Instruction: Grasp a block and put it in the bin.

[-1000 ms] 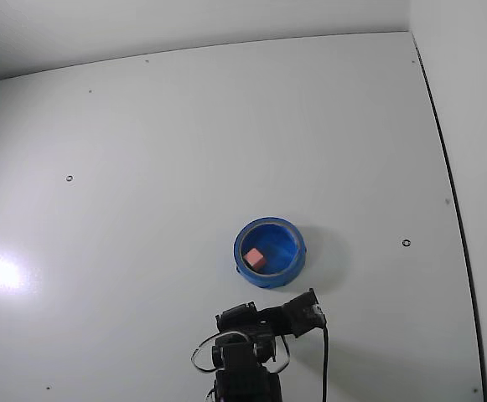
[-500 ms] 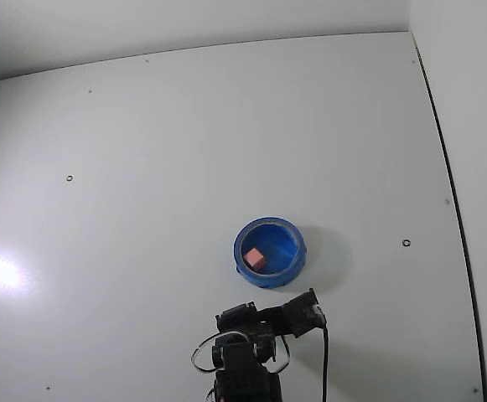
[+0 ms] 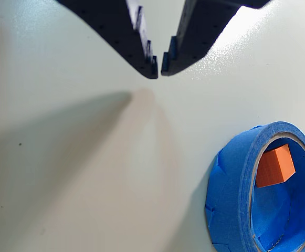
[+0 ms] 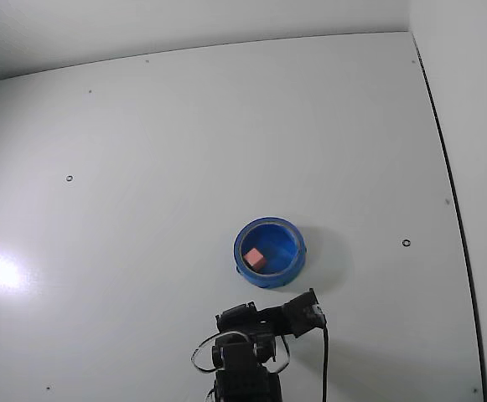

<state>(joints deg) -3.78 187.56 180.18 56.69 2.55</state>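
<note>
Block [image 3: 274, 166] sits inside the blue bin [image 3: 231, 184], so I read the drop as done, with my empty gripper [image 3: 159, 68] nearly closed beside it above the bare table [image 3: 63, 157].

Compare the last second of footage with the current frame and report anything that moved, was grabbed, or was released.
Nothing visibly changed. In the fixed view the block sits inside the bin exactly as before, the bin stays in the same spot on the table, and the arm keeps its folded pose near the bottom edge. The wrist view shows the tool nearly closed and holding nothing.
</note>
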